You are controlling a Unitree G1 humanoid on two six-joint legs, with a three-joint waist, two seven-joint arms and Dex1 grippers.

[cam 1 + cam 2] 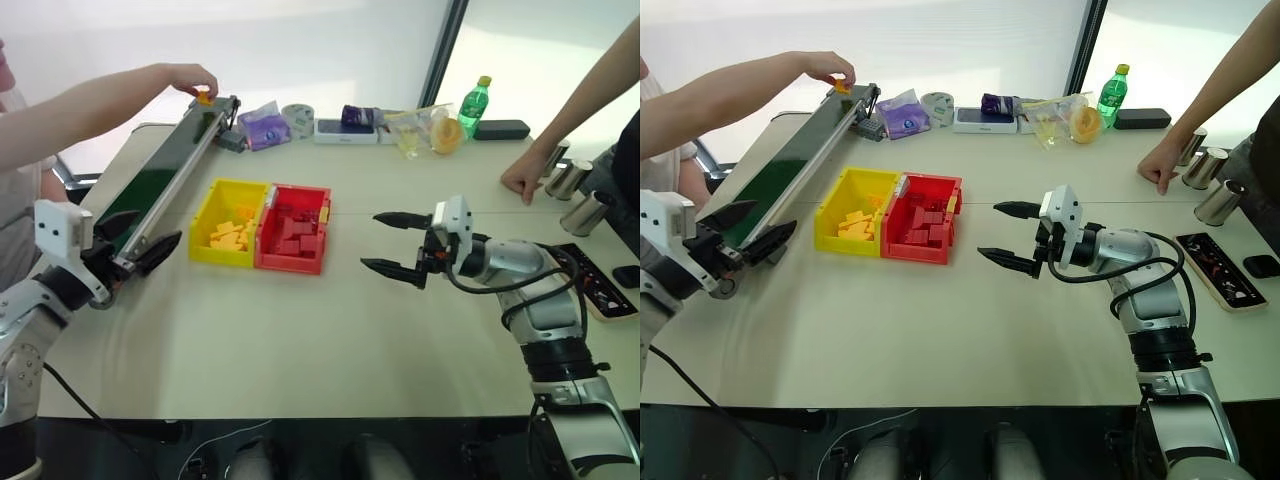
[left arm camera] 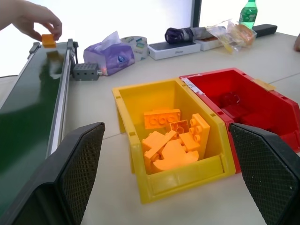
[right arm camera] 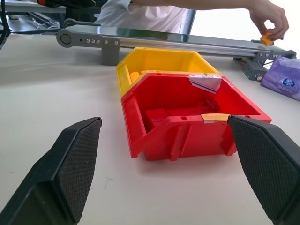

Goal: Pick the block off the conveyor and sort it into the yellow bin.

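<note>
While pinched by a person's fingers, the block (image 2: 48, 40): small, orange-yellow; both robot hands spread.

I count on the table (image 1: 300, 340): conveyor (image 1: 170, 175) along the left edge; yellow bin (image 1: 229, 222) joined to red bin (image 1: 293, 228) mid-table; tissue pack (image 1: 264, 125), tape roll (image 1: 297, 114), white box (image 1: 345, 130), snack bag (image 1: 425, 125), green bottle (image 1: 474, 106), black case (image 1: 502, 129) along the far edge; steel cups (image 1: 578, 195) at the right edge.

Left gripper (image 1: 137, 240) and right gripper (image 1: 390, 243) both gape wide.
</note>
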